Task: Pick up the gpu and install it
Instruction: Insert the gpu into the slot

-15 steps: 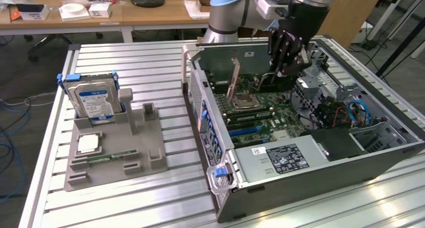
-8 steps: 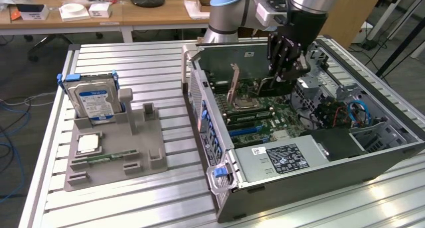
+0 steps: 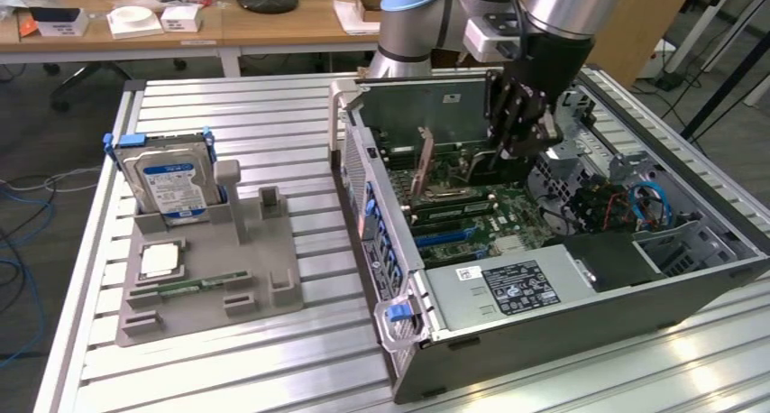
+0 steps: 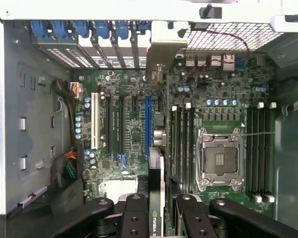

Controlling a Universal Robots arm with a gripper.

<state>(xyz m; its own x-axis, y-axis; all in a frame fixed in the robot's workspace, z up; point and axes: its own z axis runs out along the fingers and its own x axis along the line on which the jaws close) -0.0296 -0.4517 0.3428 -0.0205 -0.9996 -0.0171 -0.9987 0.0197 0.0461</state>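
Note:
My gripper (image 3: 526,147) reaches down into the open computer case (image 3: 398,251) from above. In the wrist view the gripper (image 4: 159,201) is shut on the gpu (image 4: 155,173), a thin dark card seen edge-on between the black fingers (image 4: 134,208), with a green logo near the grip. The card runs toward the case's rear wall, and its metal bracket (image 4: 159,57) sits close to the row of blue slot clips (image 4: 97,27). It hangs over the motherboard (image 4: 124,144), just beside the long blue slot (image 4: 148,124). I cannot tell whether its lower edge touches the board.
On the exterior view's left, a grey fixture (image 3: 259,251) holds an upright silver hard drive (image 3: 175,178), a processor chip (image 3: 160,260) and a green memory stick (image 3: 198,285). Inside the case are the processor socket (image 4: 218,158), memory slots (image 4: 181,148) and a bundle of cables (image 4: 64,168).

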